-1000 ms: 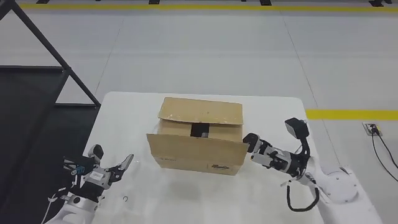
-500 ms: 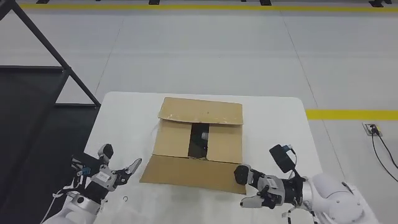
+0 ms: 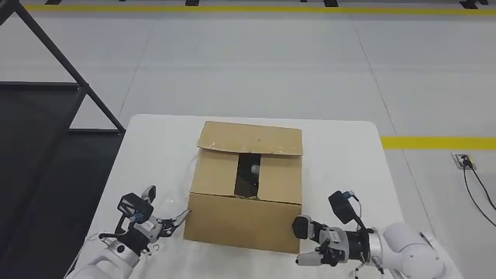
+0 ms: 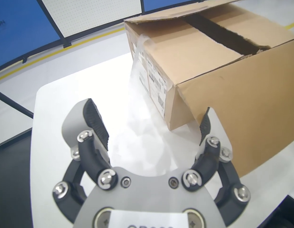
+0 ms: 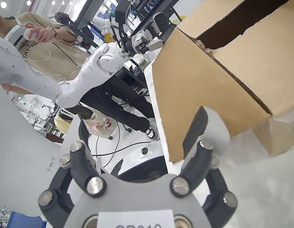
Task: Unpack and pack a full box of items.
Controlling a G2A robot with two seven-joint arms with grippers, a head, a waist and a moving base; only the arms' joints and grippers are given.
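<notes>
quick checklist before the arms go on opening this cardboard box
1. Left gripper open, holding nothing: ok.
2. Right gripper open, holding nothing: ok.
3. Cardboard box far flap and near flap folded away from the top: not ok, the far flap leans over it.
4. Inner flaps out of the way: not ok, they lie across the top with a dark gap between them.
5. What lies inside the gap: cannot tell.
6. Space by the left gripper free of snags: not ok, a clear tape strip hangs from the box's side close to it.
</notes>
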